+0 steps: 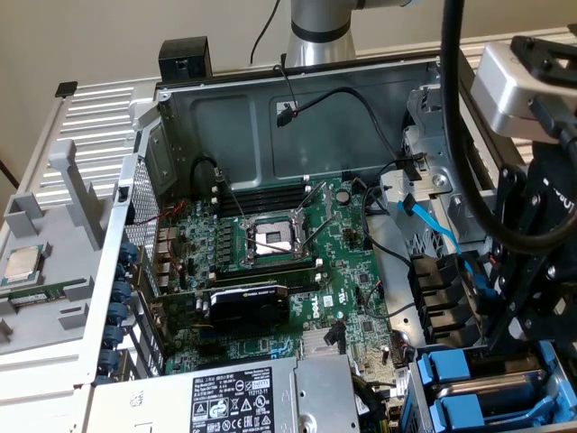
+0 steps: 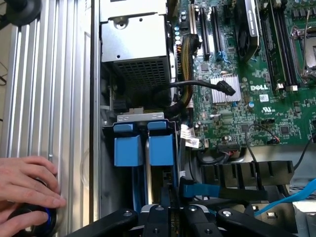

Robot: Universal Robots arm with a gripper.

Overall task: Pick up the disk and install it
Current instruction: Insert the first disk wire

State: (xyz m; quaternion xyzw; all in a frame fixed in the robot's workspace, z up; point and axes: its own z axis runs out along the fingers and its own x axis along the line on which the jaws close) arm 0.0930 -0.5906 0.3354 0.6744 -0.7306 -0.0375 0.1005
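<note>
So the disk (image 2: 160, 148) is sitting in the drive cage (image 2: 140, 117) at the corner of the open case, right beside a second blue-framed drive (image 2: 128, 148), and it's the one nearer the motherboard (image 2: 247, 98). Both seem to stand on their thin edge, so all you get is the blue plastic frame and a sliver of grey metal, no label in sight. The long axis looks to run along the case wall, with the blue handle end pointing at the power supply (image 2: 136, 54) and the far end running under the gripper (image 2: 170, 195). In the exterior view the gripper (image 1: 518, 325) hangs just above the cage, close to the disk (image 1: 491, 385). Honestly can't tell whether the jaws are open or closed, or gripping anything. Handling-wise it's probably a stiff, fairly hefty metal brick with smooth sides that could slip, and it won't like knocks. The blue frame is likely the safest spot to grab, squeezing across the thin dimension, well away from the connector end. A person's hand (image 2: 27, 180) rests on a round button on the bench beside the case
</note>
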